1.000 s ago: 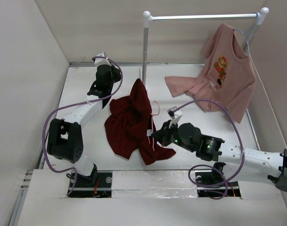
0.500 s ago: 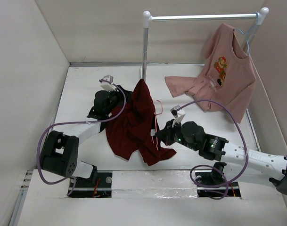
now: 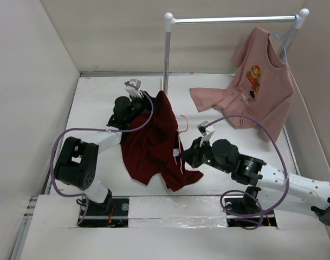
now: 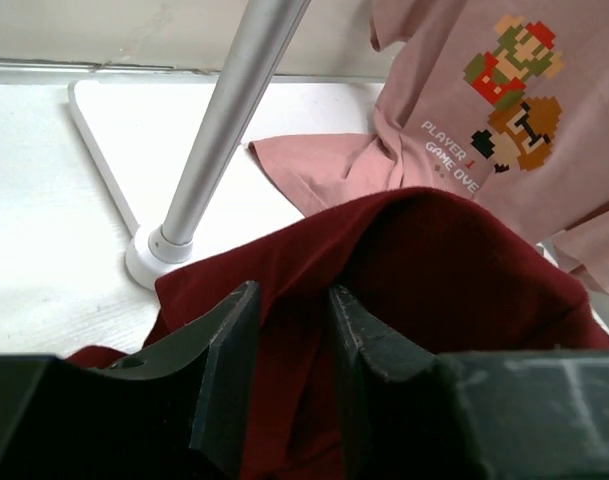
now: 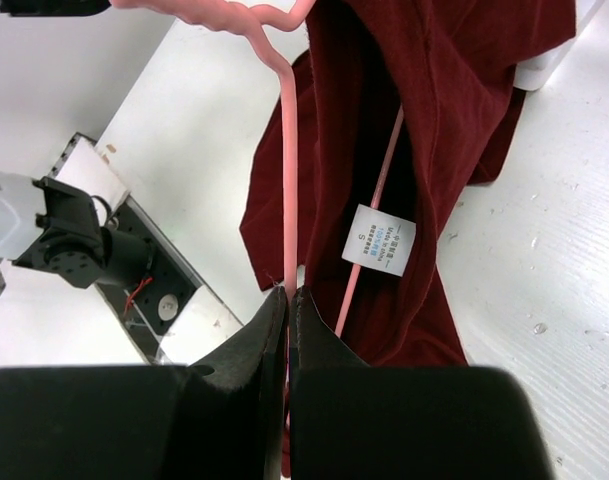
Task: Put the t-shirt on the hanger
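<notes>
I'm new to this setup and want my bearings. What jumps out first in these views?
A dark red t-shirt lies heaped on the white table, with the left gripper open at its upper fold. The right gripper is shut on a thin pink hanger beside the cloth. At the back right, a pink printed t-shirt hangs from the rail.

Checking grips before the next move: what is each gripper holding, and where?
Right gripper pinches the hanger by one wire arm. Left gripper is open at the t-shirt, holding nothing.
</notes>
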Action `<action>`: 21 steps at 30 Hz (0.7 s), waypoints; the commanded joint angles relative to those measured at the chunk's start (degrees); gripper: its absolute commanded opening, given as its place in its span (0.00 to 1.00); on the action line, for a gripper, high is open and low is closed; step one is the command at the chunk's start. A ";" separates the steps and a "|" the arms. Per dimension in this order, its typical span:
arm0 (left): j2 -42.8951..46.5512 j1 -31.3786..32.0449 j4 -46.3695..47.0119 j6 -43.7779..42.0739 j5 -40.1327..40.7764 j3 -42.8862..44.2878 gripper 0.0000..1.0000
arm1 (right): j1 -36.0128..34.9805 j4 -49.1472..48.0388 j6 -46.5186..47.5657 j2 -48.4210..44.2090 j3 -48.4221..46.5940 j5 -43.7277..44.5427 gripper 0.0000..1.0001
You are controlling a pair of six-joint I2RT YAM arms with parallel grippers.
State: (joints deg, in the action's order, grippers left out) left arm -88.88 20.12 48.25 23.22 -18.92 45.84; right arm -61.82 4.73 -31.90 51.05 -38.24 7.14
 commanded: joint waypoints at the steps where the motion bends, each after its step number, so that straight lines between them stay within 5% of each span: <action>1: -0.41 0.10 4.13 -1.95 -2.18 3.54 0.28 | 0.82 -1.48 1.05 -2.00 -2.98 -1.78 0.00; 6: -1.56 0.10 2.12 -2.22 0.00 6.36 0.00 | 0.83 -0.78 1.14 -2.71 -3.42 -2.30 0.00; 15: -1.99 -1.82 -15.54 0.33 22.59 14.79 0.00 | 0.83 0.98 0.96 -2.89 -3.77 -4.58 0.00; 21: -4.19 -2.98 -23.10 0.69 28.57 21.65 0.00 | 0.83 4.58 0.61 -2.79 -5.26 -10.74 0.00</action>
State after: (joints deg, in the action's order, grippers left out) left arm -92.97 17.61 29.32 23.68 2.66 63.77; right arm -61.10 8.60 -31.73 48.82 -39.48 1.39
